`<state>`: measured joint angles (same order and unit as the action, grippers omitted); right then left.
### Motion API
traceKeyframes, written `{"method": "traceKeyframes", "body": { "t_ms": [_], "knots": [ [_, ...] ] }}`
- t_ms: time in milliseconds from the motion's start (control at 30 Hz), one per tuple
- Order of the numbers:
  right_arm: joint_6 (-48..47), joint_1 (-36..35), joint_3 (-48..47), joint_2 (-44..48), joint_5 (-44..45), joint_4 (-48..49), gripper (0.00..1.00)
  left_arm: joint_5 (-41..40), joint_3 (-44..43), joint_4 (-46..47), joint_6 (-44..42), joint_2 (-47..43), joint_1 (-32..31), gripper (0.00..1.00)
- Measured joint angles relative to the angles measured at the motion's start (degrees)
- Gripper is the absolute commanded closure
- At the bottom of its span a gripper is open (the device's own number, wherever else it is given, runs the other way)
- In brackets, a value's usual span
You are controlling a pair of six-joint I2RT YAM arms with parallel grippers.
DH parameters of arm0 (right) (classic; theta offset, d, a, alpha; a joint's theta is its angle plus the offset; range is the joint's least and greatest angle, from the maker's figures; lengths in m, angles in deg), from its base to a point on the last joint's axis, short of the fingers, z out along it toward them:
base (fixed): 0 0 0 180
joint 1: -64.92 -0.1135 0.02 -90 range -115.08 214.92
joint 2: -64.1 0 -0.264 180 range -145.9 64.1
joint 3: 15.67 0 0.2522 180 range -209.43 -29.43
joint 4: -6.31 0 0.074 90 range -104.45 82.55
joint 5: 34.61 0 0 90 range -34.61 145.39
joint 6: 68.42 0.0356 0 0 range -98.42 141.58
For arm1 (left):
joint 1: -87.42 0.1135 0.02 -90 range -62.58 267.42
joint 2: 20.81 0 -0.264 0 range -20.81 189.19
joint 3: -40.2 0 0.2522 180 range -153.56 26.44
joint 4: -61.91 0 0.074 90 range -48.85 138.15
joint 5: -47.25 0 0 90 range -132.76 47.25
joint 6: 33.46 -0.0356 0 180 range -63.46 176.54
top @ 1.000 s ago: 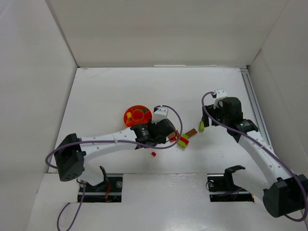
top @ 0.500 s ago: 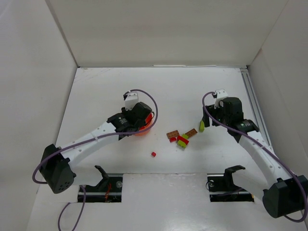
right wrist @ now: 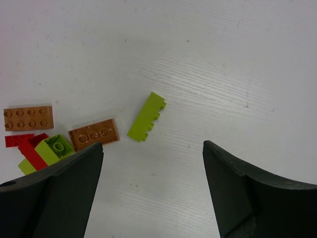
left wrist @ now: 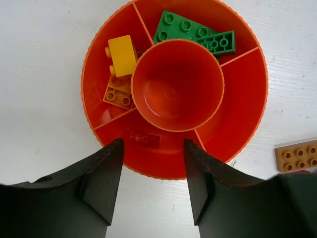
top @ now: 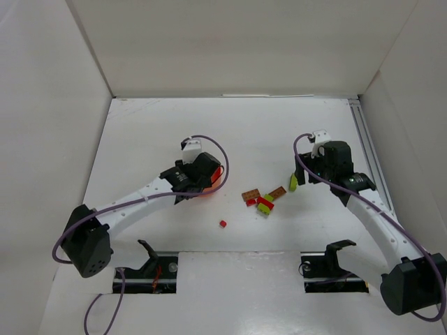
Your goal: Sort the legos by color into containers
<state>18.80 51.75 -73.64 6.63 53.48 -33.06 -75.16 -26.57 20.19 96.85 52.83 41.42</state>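
The round red-orange bowl (left wrist: 247, 99) fills the left wrist view. Its compartments hold green bricks (left wrist: 183, 27), a yellow brick (left wrist: 122, 53), an orange brick (left wrist: 118, 95) and a red brick (left wrist: 144, 138). My left gripper (left wrist: 153, 163) is open and empty above the bowl's near rim. In the top view it (top: 199, 183) hides most of the bowl (top: 218, 180). My right gripper (right wrist: 152, 168) is open and empty above a lime brick (right wrist: 146, 117). To the left of that brick lie a brown plate (right wrist: 94, 134), a tan brick (right wrist: 28, 118), red bricks (right wrist: 29, 146) and another lime brick (right wrist: 54, 148).
The loose pile (top: 262, 199) lies between the arms. A small red brick (top: 223, 224) lies alone nearer the bases. White walls close in the table on three sides, and a rail (top: 364, 139) runs along the right edge.
My left gripper swung left from the brick pile to above the bowl, then shifted slightly. The right arm has not moved.
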Motion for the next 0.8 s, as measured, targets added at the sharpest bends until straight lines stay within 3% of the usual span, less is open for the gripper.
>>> {"method": "traceKeyframes", "body": {
  "t_ms": [167,400,467,600,800],
  "knots": [
    [-0.24,0.0,0.0,0.04,0.0,-0.79,0.13,0.37,0.13,0.2,-0.02,1.05,0.0,0.44],
    [-0.7,0.0,0.0,0.26,-0.94,-1.01,0.13,3.54,2.49,1.14,-1.18,-7.41,-1.22,0.11],
    [-0.94,0.0,0.0,0.59,-1.53,-0.96,0.12,5.81,3.5,2.1,-2.23,-10.62,-2.05,0.06],
    [-1.38,-0.68,0.0,1.36,-2.23,-0.83,0.07,11.61,5.81,4.87,-4.48,-12.48,-5.14,0.03],
    [-1.46,-3.3,0.0,1.51,-2.23,-0.39,0.06,16.24,8.24,6.84,-2.6,-7.02,-17.84,0.05]
  ]
}}
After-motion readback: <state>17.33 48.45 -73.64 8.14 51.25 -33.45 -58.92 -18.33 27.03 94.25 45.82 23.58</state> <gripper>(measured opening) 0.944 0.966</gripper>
